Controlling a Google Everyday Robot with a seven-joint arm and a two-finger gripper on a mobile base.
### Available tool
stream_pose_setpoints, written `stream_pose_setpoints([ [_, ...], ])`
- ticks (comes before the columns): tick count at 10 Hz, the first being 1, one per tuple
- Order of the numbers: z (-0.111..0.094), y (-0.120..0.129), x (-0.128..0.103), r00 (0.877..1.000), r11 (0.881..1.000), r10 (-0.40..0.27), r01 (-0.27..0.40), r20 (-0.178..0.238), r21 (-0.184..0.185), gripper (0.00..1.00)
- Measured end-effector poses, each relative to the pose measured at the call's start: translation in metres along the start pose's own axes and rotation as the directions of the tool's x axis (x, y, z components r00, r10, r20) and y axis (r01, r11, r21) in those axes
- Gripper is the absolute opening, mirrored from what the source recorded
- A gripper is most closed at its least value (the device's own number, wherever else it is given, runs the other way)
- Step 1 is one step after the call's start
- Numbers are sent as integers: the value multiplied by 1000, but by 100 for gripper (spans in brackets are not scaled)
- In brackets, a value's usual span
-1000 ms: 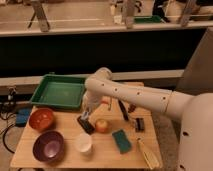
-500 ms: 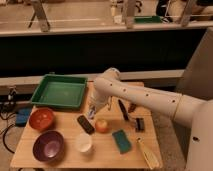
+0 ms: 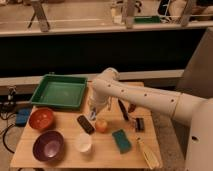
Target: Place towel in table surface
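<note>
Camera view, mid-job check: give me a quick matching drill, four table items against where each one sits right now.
Items:
1. green tray
2. purple bowl
3. teal sponge
4. pincer

Places:
A. front left corner of the table
B. just right of the tray, above the black bar
C. back left of the table
D. front, right of the white cup

Pairs: 1-C, 2-A, 3-D, 4-B
</note>
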State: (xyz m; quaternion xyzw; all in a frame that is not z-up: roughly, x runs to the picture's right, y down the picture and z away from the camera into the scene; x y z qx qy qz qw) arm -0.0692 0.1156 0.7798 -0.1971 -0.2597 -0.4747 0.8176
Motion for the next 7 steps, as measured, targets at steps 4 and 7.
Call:
stream_pose_setpoints([
  [4,22,-58,-30,976,963,-217,211,-17,-169,0],
  [7,36,-66,-45,938,934,-343,347,53,-86,0],
])
